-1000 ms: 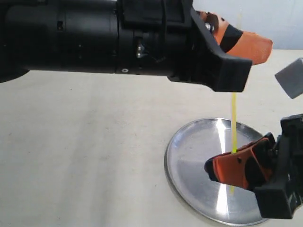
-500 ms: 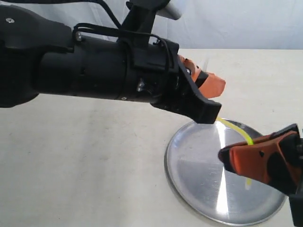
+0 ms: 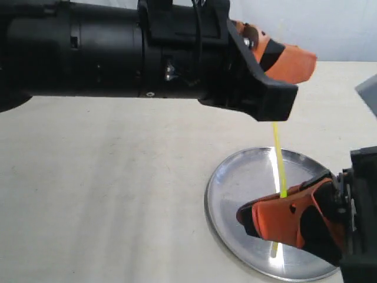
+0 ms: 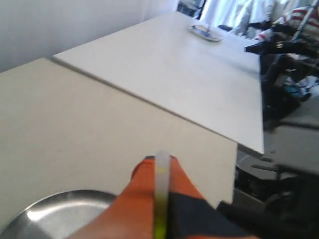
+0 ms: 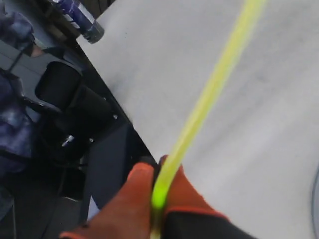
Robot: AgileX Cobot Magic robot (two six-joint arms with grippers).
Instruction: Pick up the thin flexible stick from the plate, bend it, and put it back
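The thin flexible stick [image 3: 278,159] is held nearly upright and straight above the plate [image 3: 232,194], a round silver dish with a bright streak. My left gripper [image 3: 306,59] is shut on the stick's upper end; its pale tip pokes just past the orange fingertips. In the left wrist view the stick [image 4: 160,199] lies clamped in the left gripper [image 4: 158,160], with the plate [image 4: 50,209] below. My right gripper [image 3: 244,215] is shut on the stick's lower part, with a short end hanging under it. The stick [image 5: 209,94] rises from my right gripper [image 5: 157,167].
A cream table [image 3: 106,188] carries the plate. A grey block [image 3: 368,94] shows at the right edge. A second white table [image 4: 199,84] stands beyond, with dark chairs and clutter [image 4: 284,55] behind it. The table's edge and a dark chair [image 5: 65,104] lie close by.
Half a second ago the left gripper was lower and the stick arched between the grippers. The left gripper has risen and the stick is straight again, as one second ago.
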